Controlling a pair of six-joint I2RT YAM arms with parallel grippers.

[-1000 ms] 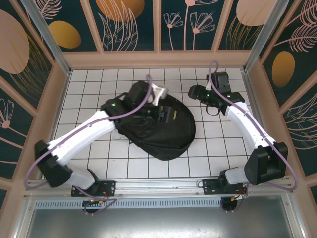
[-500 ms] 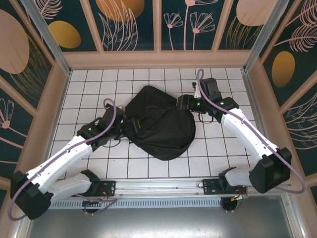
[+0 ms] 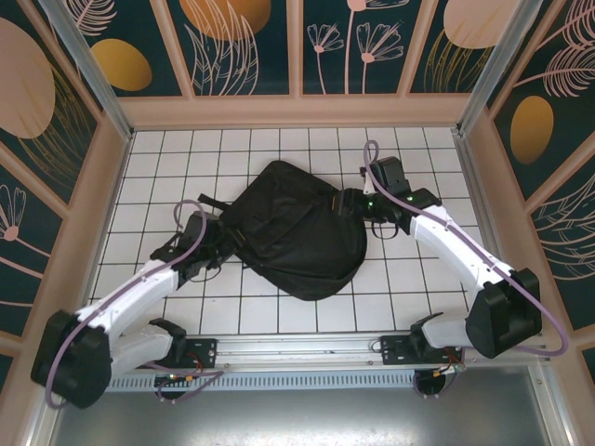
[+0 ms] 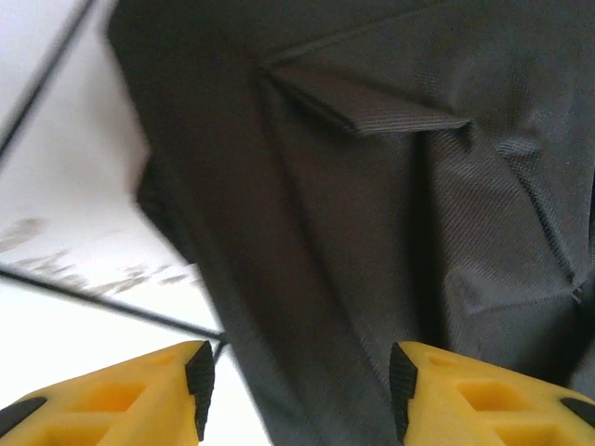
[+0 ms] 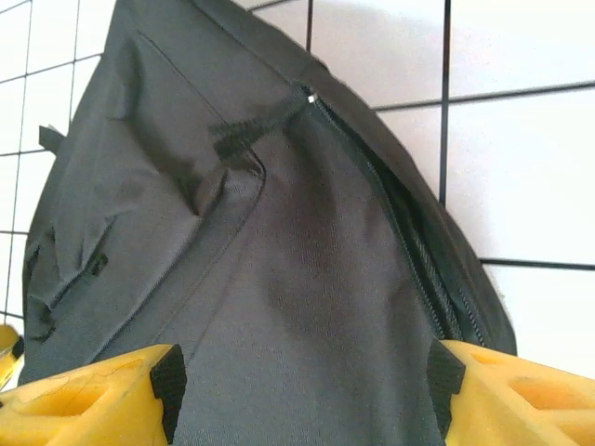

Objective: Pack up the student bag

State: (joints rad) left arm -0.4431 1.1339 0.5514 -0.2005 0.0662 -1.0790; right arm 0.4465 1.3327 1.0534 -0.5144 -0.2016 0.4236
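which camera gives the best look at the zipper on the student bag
The right wrist view: the zipper of the student bag runs close and sharp along its edge, teeth visible. The top external view takes in the whole bag, its zipper too small to trace. The left wrist view sits close on folded black fabric.

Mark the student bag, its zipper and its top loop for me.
student bag (image 3: 297, 237): top external view, centre of body
zipper (image 5: 400, 214): right wrist view, midway along teeth
top loop (image 5: 249, 132): right wrist view, middle of strap

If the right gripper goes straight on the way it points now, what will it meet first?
Probably the student bag: its black fabric lies ahead of the right gripper, between the open jaws; depth is unclear.
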